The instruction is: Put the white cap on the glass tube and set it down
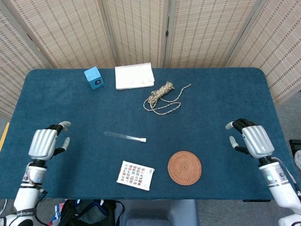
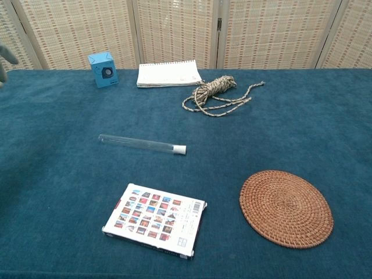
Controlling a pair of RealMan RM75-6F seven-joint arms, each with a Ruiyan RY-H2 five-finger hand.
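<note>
The glass tube (image 1: 123, 136) (image 2: 138, 143) lies flat on the blue table near its middle, with the white cap (image 1: 143, 140) (image 2: 181, 150) on its right end. No hand touches it. My left hand (image 1: 45, 142) hovers at the table's left front, far left of the tube, fingers apart and empty. My right hand (image 1: 250, 138) sits at the right front, fingers loosely spread and empty. In the chest view only a fingertip of the left hand (image 2: 7, 55) shows at the left edge; the right hand is out of that view.
A woven round coaster (image 1: 185, 167) and a picture card (image 1: 135, 175) lie near the front edge. A coiled rope (image 1: 162, 97), a white notepad (image 1: 134, 76) and a small blue cube (image 1: 94, 77) are at the back. Folding screens stand behind the table.
</note>
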